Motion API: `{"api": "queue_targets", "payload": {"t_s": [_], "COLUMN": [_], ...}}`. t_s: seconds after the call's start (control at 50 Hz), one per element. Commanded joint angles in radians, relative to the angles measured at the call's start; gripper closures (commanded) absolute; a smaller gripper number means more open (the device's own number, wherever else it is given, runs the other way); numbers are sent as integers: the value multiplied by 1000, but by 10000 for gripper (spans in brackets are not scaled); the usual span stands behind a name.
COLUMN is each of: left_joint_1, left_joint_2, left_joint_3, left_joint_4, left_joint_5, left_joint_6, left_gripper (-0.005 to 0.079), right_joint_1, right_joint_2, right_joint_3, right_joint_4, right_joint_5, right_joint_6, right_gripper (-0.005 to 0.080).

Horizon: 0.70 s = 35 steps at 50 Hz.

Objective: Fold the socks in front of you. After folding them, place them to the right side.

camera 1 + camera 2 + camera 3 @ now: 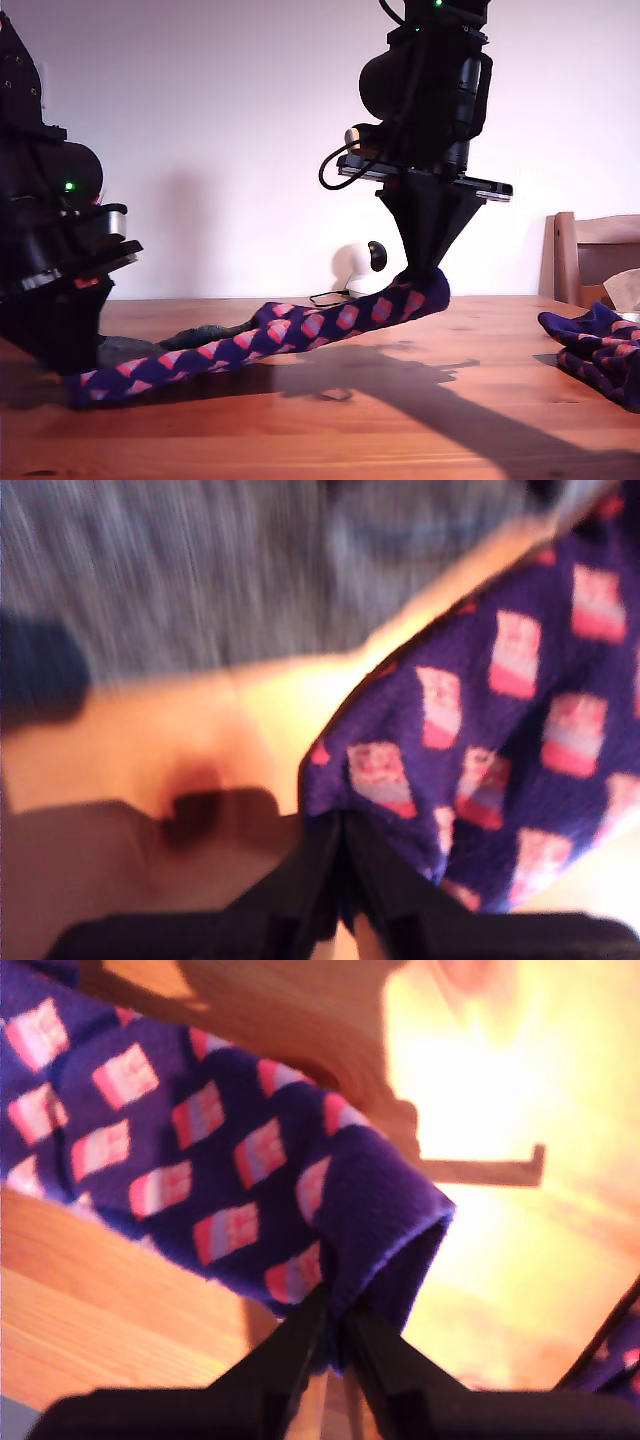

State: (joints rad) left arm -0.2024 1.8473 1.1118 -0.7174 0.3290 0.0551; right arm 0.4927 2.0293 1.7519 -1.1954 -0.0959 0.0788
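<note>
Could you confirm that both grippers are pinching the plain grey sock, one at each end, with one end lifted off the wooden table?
Not the grey one: both hold the navy-purple sock with red-pink checks. The exterior view shows my second gripper lifting its end off the wooden table, my first gripper holding the other.

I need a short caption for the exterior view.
Two grippers stretch a checked sock above the wooden table; another sock lies at the exterior view's right.
</note>
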Motion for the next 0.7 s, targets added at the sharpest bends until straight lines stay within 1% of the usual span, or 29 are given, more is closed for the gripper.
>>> {"api": "queue_targets", "payload": {"t_s": [0.0,0.08,0.24,0.44,0.54,0.68], "left_joint_1": [-14,-27,-35,-41,-53,-77], "left_joint_2": [-13,-49,-116,-122,-133,-160], "left_joint_3": [-42,-42,-42,-42,-42,-42], "left_joint_4": [-24,-25,-21,-56,-34,58], "left_joint_5": [-16,-17,-17,-16,-3,29], "left_joint_6": [-10,-27,-53,-58,-62,-83], "left_gripper": [764,764,764,764,764,764], "right_joint_1": [7,10,18,18,18,14], "right_joint_2": [30,37,51,104,127,134], "right_joint_3": [-18,-19,-51,-69,-69,-69], "right_joint_4": [9,29,116,174,187,211], "right_joint_5": [3,12,27,29,43,100], "right_joint_6": [6,5,3,-1,-6,-21], "right_gripper": [765,765,765,765,765,765]}}
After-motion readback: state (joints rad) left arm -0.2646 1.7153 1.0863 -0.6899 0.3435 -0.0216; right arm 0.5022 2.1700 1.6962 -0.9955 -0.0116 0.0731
